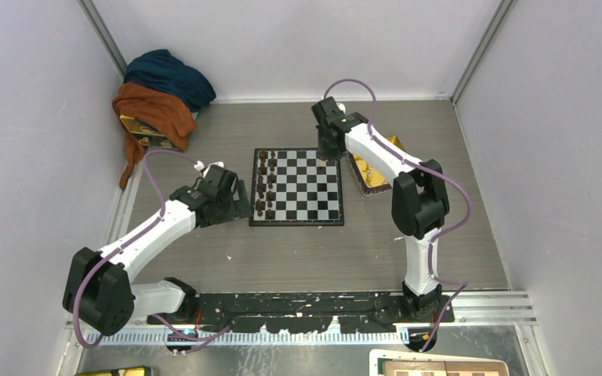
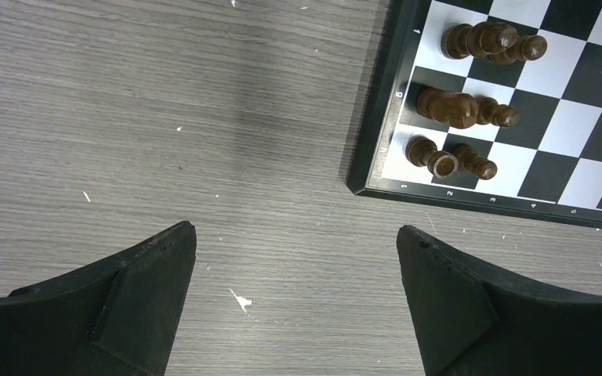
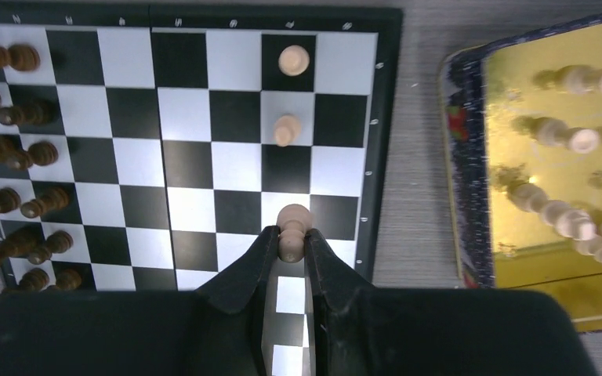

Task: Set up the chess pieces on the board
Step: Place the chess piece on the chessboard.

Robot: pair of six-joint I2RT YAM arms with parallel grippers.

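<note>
The left hand (image 2: 295, 232) gapes (right hand (image 3: 291, 236) pinched).

The left arm (image 1: 150, 229) and right arm (image 1: 418, 262) are alike: glossy white tubular links between bulky matte black joint housings, with a lilac cable (image 1: 154, 176) looping along each. A small green light (image 1: 346, 121) glows on the right arm's black wrist, toward 12 o'clock in the overhead view. The left gripper (image 2: 296, 235) has broad black wedge-shaped fingers (image 2: 145, 301); the right gripper (image 3: 290, 241) shows slimmer, tapering black ones.
</note>
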